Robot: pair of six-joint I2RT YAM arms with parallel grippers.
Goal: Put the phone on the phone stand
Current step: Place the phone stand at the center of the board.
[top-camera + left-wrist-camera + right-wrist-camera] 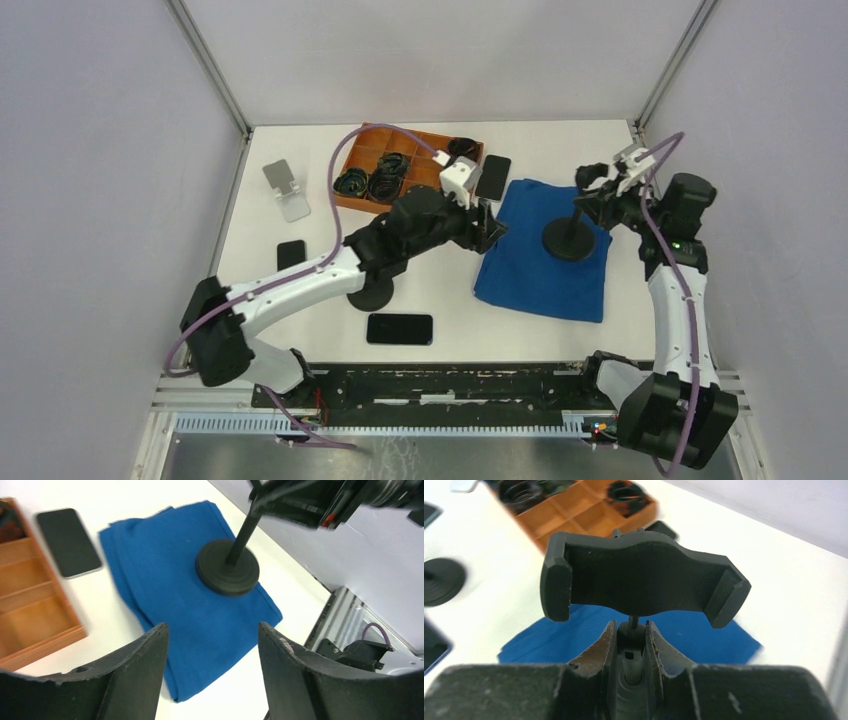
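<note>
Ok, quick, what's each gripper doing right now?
Left gripper: open, empty.
Right gripper: shut on the phone stand stem.

White table — pale grey walls, metal corner posts

Your white table carries seven items directly. At the back stands a wooden compartment tray, with a dark phone just beside its right end. A blue cloth lies folded right of centre. A silver stand sits back left. A second phone lies left and a third phone lies near the front edge. A black round base sits between them.
</note>
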